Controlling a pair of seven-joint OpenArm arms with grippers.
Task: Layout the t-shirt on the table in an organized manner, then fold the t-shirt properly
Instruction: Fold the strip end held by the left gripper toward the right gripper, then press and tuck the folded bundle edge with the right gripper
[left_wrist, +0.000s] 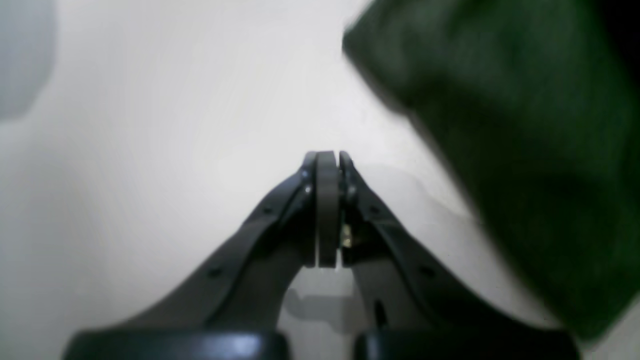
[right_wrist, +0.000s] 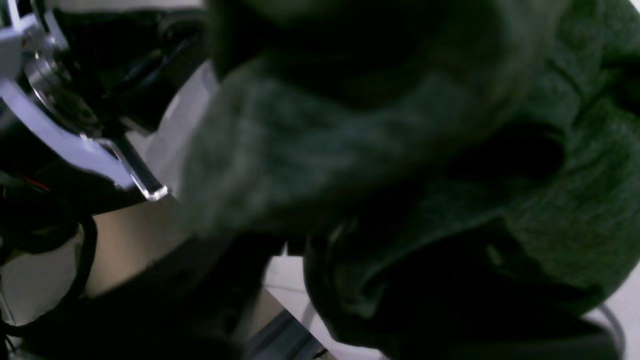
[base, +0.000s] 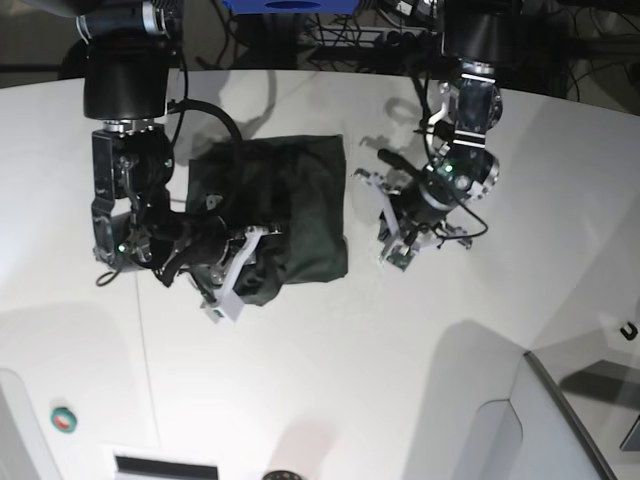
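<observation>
Right hand (base: 222, 285), on the left of the base view, is well above the table at the near-middle part of the t-shirt (base: 290, 215), with raised cloth at its fingers; I am reading this as work on that part. Cloth is filling the right wrist view, so I cannot tell whether this hand is gripping or loosening. The t-shirt is lying on the table (base: 330, 380) as a dark green, wrinkled, roughly rectangular bundle, bunched thicker at its near-left corner. Farther right, the left hand (left_wrist: 327, 157) is moving quickly, closed and empty, just beside the shirt's right edge, clear of the fabric.
</observation>
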